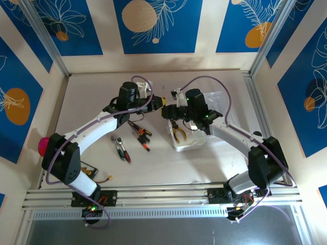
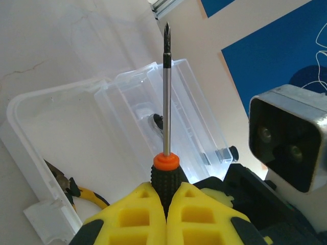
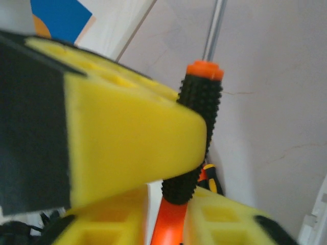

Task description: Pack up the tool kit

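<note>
**Above the open case: one screwdriver between two tools**

Over the far left edge of the clear case (image 1: 193, 142), which lies open on the worktop (image 1: 92, 97), the left tool (image 2: 166, 199) is pressed together on a screwdriver (image 2: 165, 163). It pinches the knobbed black grip just below the orange collar. The steel shaft points away from the fingers and out over the case.

The right tool (image 3: 168, 204) meets the same handle from the case side. Its two yellow fingers stand close on either side of the handle's orange butt end, below the left tool's finger. Whether they clamp it or only flank it I cannot tell.

Inside the case, yellow-handled pliers (image 1: 179, 133) lie in one half. In the left wrist view a small metal piece (image 2: 156, 121) rests in the other half.

Left of the case, and apart from it, loose screwdrivers (image 1: 139, 128) lie on the worktop. A small hand tool (image 1: 121, 149) with metal jaws lies near them, a little farther from the case. Well to the left of the case a pink ball (image 1: 42, 145) sits at the worktop's edge. A flat black card (image 1: 88, 170) with orange marks lies on that side too, near the left arm's base.
</note>
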### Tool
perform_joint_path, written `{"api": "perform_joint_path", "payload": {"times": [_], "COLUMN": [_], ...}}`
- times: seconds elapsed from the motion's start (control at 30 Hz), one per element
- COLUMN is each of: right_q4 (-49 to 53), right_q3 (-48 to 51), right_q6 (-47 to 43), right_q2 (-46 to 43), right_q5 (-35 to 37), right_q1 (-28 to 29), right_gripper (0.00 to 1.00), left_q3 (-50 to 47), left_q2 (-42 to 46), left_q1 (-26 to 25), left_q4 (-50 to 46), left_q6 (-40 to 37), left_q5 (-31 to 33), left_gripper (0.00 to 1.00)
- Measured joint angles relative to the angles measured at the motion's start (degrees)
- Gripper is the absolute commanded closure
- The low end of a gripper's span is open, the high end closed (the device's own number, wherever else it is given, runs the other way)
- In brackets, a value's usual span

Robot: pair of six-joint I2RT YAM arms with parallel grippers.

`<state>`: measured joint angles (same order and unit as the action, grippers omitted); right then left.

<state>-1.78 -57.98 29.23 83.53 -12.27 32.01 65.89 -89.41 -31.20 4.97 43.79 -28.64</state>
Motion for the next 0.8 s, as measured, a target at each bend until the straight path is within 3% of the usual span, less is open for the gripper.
{"api": "perform_joint_path", "payload": {"times": [0.1, 0.17, 0.23, 0.3, 0.37, 0.4, 0.57, 0.8], "right_q4": [0.42, 0.33, 0.61, 1.64, 3.78, 5.05, 13.29, 32.92], "right_q3": [0.00, 0.37, 1.31, 2.29, 2.73, 2.86, 3.41, -0.96], "right_q6": [0.17, -0.11, -0.17, -0.44, -0.96, -1.55, -6.29, -16.50], "right_q2": [-0.17, -0.94, -2.54, -4.96, -7.63, -9.20, -16.74, -15.50], "right_q5": [-0.42, -0.66, -1.53, -2.40, -2.60, -2.58, -1.84, 5.29], "right_q1": [-0.83, -1.51, -2.38, -3.52, -5.66, -7.02, -13.81, -22.88], "right_gripper": [0.99, 1.00, 1.00, 1.00, 1.00, 1.00, 1.00, 1.00], "left_q3": [-0.28, -0.31, -0.31, -0.28, -0.26, -0.26, 0.92, 5.05], "left_q2": [-0.04, -0.04, -0.04, -0.04, -0.04, -0.07, 0.35, 3.37], "left_q1": [-0.02, -0.07, -0.24, -0.52, -0.33, 0.00, 2.89, 6.47], "left_q4": [1.53, 2.14, 2.97, 3.48, 3.06, 2.47, -4.85, -24.41], "left_q6": [0.37, 0.59, 0.85, 0.63, 0.35, -0.28, -6.05, -17.79], "left_q5": [-0.22, -0.76, -1.49, -1.92, -1.99, -1.95, 1.44, 18.34], "left_gripper": [1.00, 1.00, 0.75, 0.35, 0.06, 0.00, 0.00, 0.00]}}
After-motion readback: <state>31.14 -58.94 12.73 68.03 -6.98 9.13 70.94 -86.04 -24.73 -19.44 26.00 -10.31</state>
